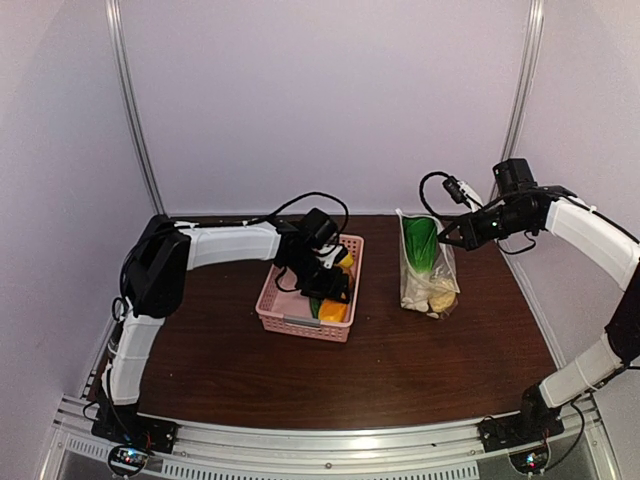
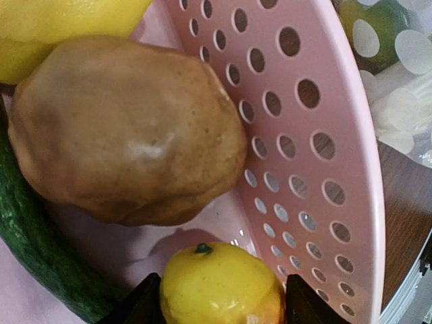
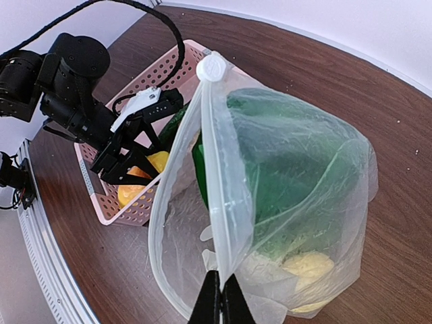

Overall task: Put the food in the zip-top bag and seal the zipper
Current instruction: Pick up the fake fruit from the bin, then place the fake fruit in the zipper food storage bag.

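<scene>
My left gripper (image 1: 332,290) clasps a large orange-yellow toy fruit (image 2: 219,287) in the pink lattice basket (image 1: 285,312). Toward the desk's right edge, my right gripper (image 3: 220,298) pinches the rim of the clear dotted plastic bag (image 3: 304,169).

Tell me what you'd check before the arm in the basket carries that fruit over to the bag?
1. Left gripper fingers on either side of the fruit, touching it: ok.
2. Grip firm enough to lift: cannot tell.
3. Right gripper pinched on the bag edge, holding it upright: ok.
4. Zipper unsealed and mouth wide enough for the fruit: cannot tell.
5. Bag beside the pink basket, apart from it: ok.
6. Green vegetable already in the bag, leaving room: cannot tell.
</scene>
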Available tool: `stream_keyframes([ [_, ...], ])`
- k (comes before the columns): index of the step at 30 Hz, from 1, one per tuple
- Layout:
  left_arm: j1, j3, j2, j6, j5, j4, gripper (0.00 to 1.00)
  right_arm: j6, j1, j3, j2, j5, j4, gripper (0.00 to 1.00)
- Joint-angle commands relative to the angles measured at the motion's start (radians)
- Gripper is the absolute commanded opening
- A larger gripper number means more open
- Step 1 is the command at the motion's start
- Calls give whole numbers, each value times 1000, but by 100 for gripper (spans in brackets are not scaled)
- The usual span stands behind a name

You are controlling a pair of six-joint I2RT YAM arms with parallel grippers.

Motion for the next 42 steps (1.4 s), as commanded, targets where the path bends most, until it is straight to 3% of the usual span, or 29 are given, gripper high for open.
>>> stream_keyframes([
  [1,7,19,-2,7,1,-35,58,5,7,-13,-8,-10,6,0],
  [7,7,32,-101,17,-82,-37,40,4,7,-3,-14,-1,-10,0],
  [15,5,47,-274,44,-230,-2,29,-19,7,136,-7,57,-148,0],
  [19,-26,-118,-430,76,-164,303,21,-30,7,260,29,75,-280,0],
  [24,-132,-391,-558,95,-112,896,15,10,10,270,52,61,-301,0],
  [27,-189,-418,-527,81,-98,1108,13,38,10,282,56,42,-293,0],
  [32,-239,-339,-385,-27,-97,1311,8,72,11,319,57,10,-294,0],
  [37,-267,-281,-237,-27,-183,1445,3,106,9,327,59,-47,-303,0],
  [42,-269,-206,-104,33,-332,1457,2,131,8,319,55,-112,-302,0],
])
